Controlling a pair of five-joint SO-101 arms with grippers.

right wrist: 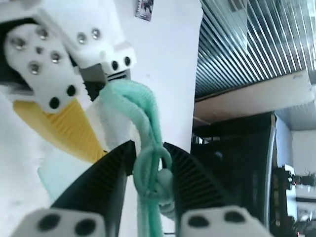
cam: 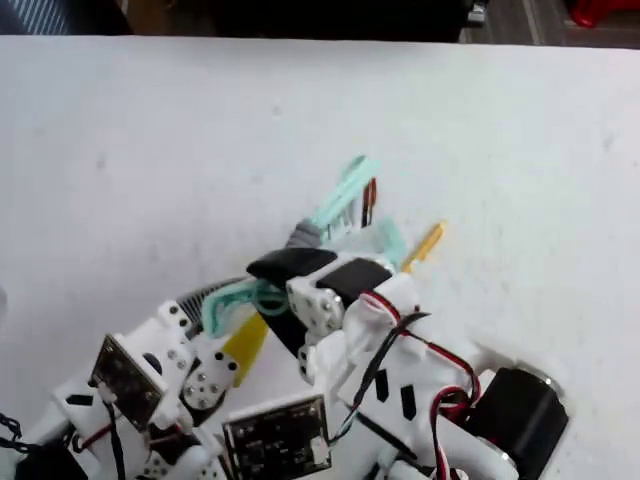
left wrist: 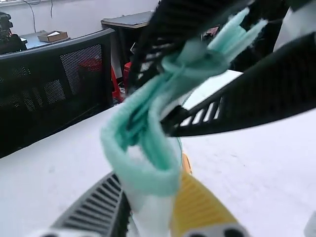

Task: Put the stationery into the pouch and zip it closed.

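High view: the mint-green fabric pouch lay toward the white worktop's near edge, a yellow pen poking out. Left wrist view: the left gripper had its jaws clamped on the pouch's end, likely anchoring it. Right wrist view: the right gripper held its jaws narrow on the mint-green looped cord, probably for zipping.

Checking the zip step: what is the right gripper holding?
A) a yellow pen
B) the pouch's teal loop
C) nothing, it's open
B: in the right wrist view, the right gripper pinches the teal loop from both sides.
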